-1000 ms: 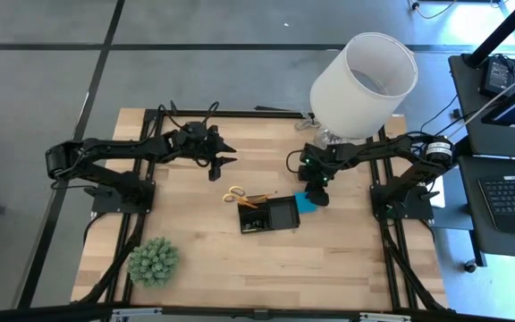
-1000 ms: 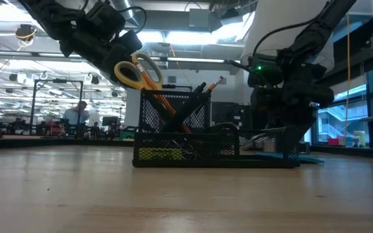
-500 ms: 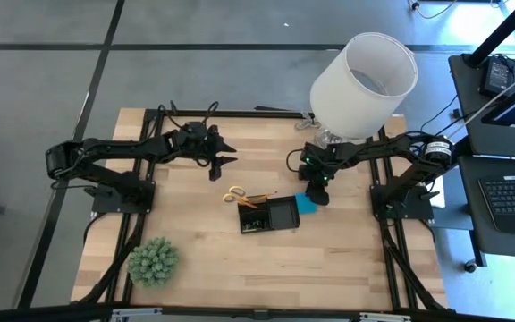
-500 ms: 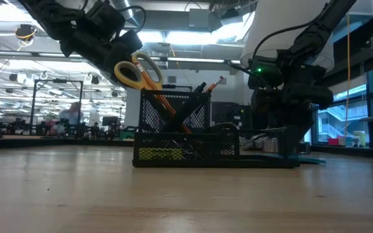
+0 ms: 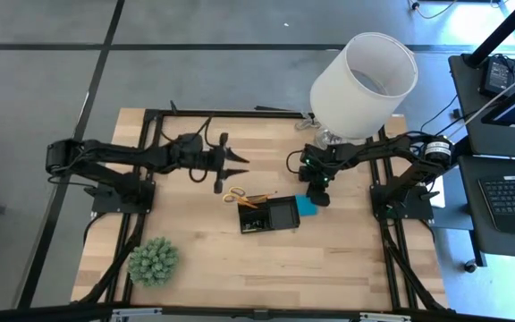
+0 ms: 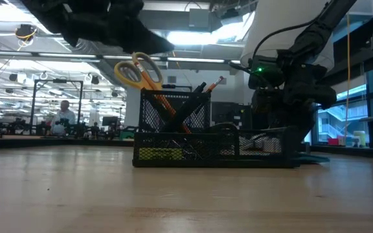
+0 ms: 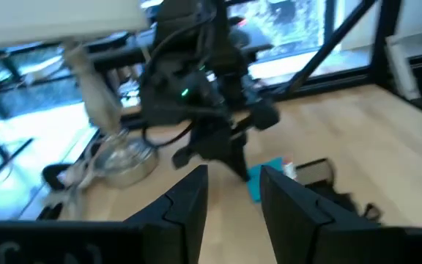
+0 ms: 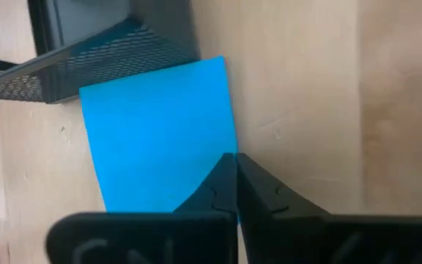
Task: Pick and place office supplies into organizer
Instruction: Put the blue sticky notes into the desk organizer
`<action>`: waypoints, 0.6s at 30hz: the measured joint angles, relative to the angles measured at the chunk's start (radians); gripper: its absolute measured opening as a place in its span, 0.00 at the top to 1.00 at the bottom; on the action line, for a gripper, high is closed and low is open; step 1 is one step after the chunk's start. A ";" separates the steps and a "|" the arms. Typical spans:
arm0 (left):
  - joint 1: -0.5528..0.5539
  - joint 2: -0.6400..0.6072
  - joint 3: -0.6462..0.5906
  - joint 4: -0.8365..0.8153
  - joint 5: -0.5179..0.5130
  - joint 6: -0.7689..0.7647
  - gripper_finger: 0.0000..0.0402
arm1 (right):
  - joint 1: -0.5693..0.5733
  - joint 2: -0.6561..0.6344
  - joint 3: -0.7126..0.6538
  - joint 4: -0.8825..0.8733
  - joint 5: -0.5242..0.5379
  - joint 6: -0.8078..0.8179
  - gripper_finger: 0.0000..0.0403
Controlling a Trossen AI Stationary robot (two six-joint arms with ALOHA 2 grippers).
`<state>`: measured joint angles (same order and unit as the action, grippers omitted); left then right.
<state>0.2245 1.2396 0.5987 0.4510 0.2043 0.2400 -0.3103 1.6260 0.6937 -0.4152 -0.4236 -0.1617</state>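
Because the blue pad (image 8: 160, 136) lay flat on the counter (image 5: 347, 259) against the organizer (image 5: 271, 215), I had my right jaws (image 8: 234, 183) pressed together at its edge; my left jaws (image 5: 231, 170) waited spread, near the scissors (image 5: 234, 193).

2 dark jointed arms, black cables, green indicator light.
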 joint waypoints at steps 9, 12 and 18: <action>-0.165 0.000 0.000 0.003 -0.108 0.048 0.78 | 0.098 -0.003 0.002 0.007 0.060 0.080 0.99; -0.210 0.000 0.000 0.003 -0.154 0.069 0.80 | 0.132 -0.003 0.003 0.008 0.080 0.119 0.99; -0.259 0.000 0.000 0.002 -0.220 0.060 0.84 | 0.201 -0.006 0.006 -0.001 0.134 0.211 1.00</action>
<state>-0.0346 1.2396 0.5991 0.4534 -0.0155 0.3004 -0.1096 1.6203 0.6994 -0.4158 -0.2892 0.0489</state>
